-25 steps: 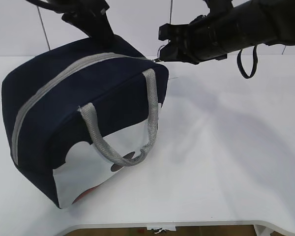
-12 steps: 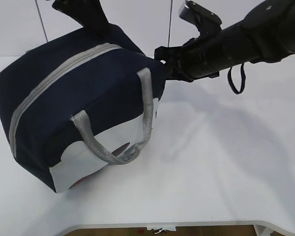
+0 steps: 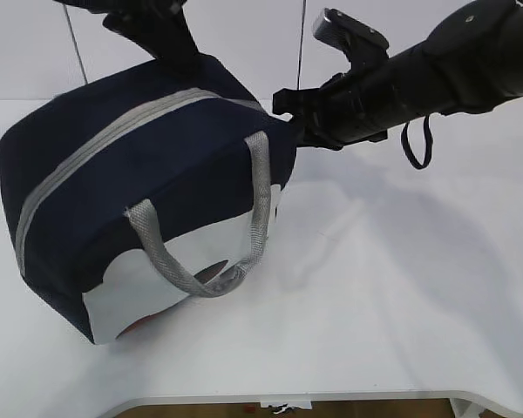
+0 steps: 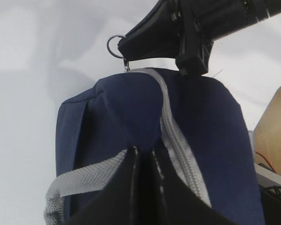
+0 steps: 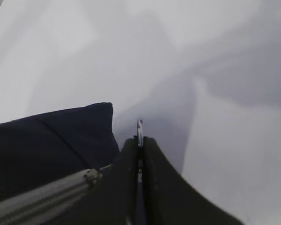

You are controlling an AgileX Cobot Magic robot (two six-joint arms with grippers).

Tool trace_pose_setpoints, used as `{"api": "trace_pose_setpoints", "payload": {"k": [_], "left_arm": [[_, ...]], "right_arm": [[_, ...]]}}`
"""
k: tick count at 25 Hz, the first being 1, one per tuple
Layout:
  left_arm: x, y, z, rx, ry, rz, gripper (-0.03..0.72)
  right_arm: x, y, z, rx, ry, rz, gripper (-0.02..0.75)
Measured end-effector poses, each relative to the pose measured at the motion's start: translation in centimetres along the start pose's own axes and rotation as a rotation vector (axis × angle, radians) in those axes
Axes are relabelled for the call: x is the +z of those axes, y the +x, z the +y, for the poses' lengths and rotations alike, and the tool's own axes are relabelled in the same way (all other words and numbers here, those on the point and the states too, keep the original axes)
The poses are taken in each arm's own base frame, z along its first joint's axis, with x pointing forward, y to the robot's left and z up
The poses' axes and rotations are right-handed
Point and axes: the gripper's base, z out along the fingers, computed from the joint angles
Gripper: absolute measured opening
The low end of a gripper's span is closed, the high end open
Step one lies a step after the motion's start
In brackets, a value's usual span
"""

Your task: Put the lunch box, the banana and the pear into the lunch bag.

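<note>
Both grippers pinched tight — left gripper (image 4: 143, 157) reaching down from above, right gripper (image 5: 139, 143) stretched out level, fingers together.

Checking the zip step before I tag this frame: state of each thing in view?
lunch bag: tilted on the table, lifted at its far side.
zipper: closed along the whole visible length.
ring pull: pinched by the right hand, at the zipper's end.
left hand: shut on the bag's top fabric.
handles: hanging loose.
</note>
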Motion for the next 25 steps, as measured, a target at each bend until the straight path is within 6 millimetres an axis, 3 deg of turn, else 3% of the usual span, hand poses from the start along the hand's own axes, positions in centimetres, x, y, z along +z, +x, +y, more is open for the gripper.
{"api": "trace_pose_setpoints", "payload": {"k": [2, 5, 7, 10, 20, 25], "left_arm": [[0.6, -0.1, 0.2, 0.0, 0.003, 0.006, 0.006], [1.6, -0.1, 0.6, 0.006, 0.01, 0.021, 0.006], [2.3, 0.0, 0.9, 0.001, 0.014, 0.034, 0.006], [3.1, -0.1, 1.2, -0.001, 0.011, 0.032, 0.006], [3.8, 0.0, 2.0, 0.021, -0.043, 0.066, 0.006], [3.7, 0.1, 2.0, 0.022, -0.046, 0.068, 0.021]], "right_arm": [[0.1, 0.0, -0.1, -0.003, 0.003, 0.0, 0.053], [0.1, 0.0, -0.1, -0.004, 0.004, 0.001, 0.163], [0.1, 0.0, -0.2, -0.005, 0.006, 0.001, 0.285], [-0.3, -0.1, -0.2, -0.042, 0.019, 0.002, 0.376], [-3.4, -0.3, 1.2, -0.253, 0.024, 0.075, 0.405], [-5.1, -0.3, 1.6, -0.306, 0.069, 0.243, 0.405]]}}
